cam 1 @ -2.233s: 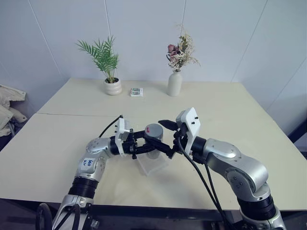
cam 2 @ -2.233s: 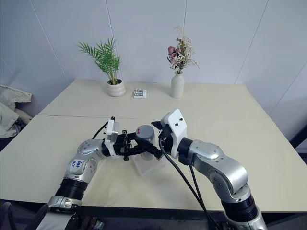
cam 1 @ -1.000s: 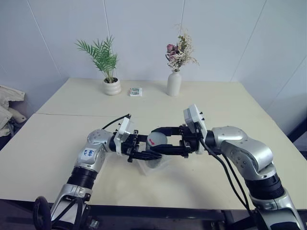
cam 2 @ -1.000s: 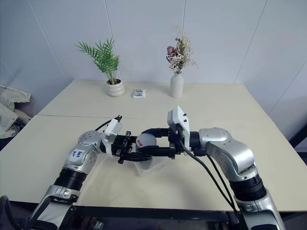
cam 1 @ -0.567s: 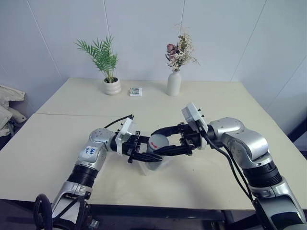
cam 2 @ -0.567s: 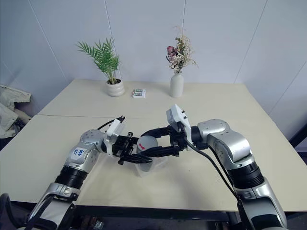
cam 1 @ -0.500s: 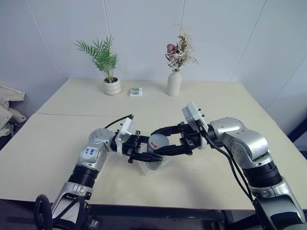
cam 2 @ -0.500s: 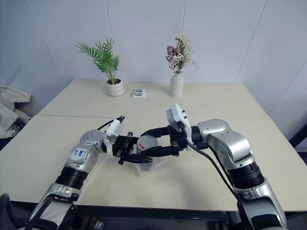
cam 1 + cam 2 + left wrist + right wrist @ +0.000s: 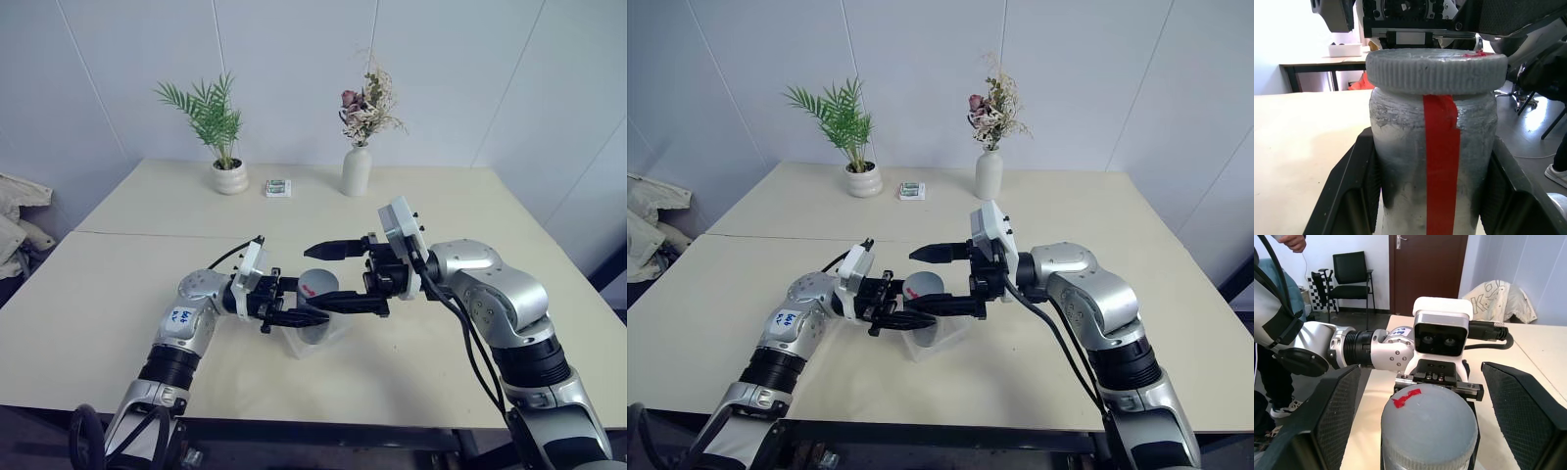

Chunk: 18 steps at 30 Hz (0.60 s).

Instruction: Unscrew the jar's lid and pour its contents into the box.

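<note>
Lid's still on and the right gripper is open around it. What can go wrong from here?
1. The right gripper stands wide of the lid; closing off-centre may slip on it.
2. The left gripper holds the jar above the box; twisting could turn the jar in its grip.

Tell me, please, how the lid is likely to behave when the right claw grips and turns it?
The lid looks rigid, and its ribbed edge should resist slipping. It is round, so it could roll if dropped. The jar sits clamped in the left claw, so it probably won't spin along.
</note>
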Motion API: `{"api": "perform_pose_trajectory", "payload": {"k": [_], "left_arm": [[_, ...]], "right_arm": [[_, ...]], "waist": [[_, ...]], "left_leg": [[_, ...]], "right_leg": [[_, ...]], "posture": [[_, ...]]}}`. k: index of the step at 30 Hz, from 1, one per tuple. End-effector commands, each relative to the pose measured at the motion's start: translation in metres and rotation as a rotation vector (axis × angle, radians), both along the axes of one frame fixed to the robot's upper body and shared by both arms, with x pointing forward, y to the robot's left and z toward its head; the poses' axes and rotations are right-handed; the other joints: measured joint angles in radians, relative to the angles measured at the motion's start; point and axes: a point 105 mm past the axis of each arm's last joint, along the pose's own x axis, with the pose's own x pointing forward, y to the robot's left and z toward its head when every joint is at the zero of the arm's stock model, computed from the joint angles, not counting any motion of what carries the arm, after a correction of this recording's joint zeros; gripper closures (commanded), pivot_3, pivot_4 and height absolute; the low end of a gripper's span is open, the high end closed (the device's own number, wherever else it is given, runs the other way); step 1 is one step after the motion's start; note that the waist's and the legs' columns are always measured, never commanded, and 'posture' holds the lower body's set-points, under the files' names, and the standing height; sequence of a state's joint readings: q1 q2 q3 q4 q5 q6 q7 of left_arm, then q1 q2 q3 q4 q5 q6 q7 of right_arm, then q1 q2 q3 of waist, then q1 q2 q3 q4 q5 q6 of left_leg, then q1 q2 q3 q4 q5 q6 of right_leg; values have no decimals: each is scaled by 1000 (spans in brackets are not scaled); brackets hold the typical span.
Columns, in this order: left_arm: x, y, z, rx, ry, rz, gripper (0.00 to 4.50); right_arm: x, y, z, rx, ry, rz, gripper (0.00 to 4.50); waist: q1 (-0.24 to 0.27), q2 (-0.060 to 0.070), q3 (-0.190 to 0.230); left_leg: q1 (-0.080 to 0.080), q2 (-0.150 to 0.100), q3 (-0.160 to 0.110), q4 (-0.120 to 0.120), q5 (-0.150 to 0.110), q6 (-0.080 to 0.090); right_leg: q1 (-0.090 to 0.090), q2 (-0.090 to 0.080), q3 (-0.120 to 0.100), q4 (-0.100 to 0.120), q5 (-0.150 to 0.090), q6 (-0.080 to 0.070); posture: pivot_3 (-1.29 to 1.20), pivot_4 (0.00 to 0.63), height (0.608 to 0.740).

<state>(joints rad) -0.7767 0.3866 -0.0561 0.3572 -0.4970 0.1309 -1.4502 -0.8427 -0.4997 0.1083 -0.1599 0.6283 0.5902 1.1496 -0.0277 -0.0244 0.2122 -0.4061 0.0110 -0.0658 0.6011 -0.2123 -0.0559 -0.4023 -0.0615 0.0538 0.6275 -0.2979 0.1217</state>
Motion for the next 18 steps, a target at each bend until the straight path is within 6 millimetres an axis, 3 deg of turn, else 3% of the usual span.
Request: {"api": "perform_pose_trajectory", "payload": {"k": [1,6,10,18], "left_arm": [[0,2,8,-45,-31,28,2392],[6,3,12,-88,-28,80,2392],[8,0,13,-110,-23,92,2392],[4,-5,12,-112,-19,69,2392]], "right_arm": [[-9,-1,14,43,-64,-4,312],[-12,9,9,30,-54,-51,312],[-2,17,0,12,-25,-133,312],[12,18,1,45,-10,-206,312]], "waist": [[-1,0,0],[-1,0,0],[-1,0,0],[-1,0,0]], "left_leg": [[0,0,0,0,0,0],[0,0,0,0,0,0],[0,0,0,1,0,0],[0,0,1,1,0,0]], "right_leg": [[0,0,0,0,0,0],[-1,0,0,1,0,0],[-1,0,1,1,0,0],[-1,0,1,1,0,0]], "posture": [[0,150,740],[0,150,740],[0,150,740],[0,150,740]]}}
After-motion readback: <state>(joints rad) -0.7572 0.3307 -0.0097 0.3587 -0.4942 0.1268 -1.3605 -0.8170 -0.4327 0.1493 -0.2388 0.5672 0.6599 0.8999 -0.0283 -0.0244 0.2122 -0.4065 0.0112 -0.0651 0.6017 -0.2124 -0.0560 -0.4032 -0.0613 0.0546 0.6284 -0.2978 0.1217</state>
